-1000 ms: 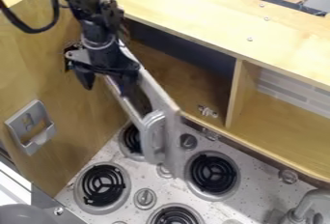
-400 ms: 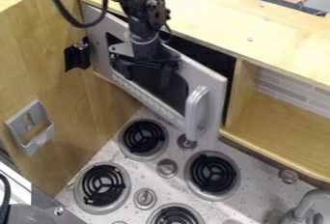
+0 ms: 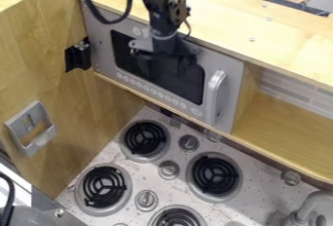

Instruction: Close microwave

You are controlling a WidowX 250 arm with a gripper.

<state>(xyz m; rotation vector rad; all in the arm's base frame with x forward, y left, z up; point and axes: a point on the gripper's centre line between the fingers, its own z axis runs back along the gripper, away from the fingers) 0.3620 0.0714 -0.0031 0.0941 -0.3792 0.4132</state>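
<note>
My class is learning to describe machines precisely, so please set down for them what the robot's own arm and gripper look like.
The arm is black and jointed, with knobbly, irregular parts along one side. A thick black cable loops out beside it. Lower down, a paler grey ring circles the wrist, above the black gripper.

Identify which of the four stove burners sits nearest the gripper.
It is the uppermost burner in the picture, almost straight below the gripper at the microwave door; the other three all lie farther down.
</note>
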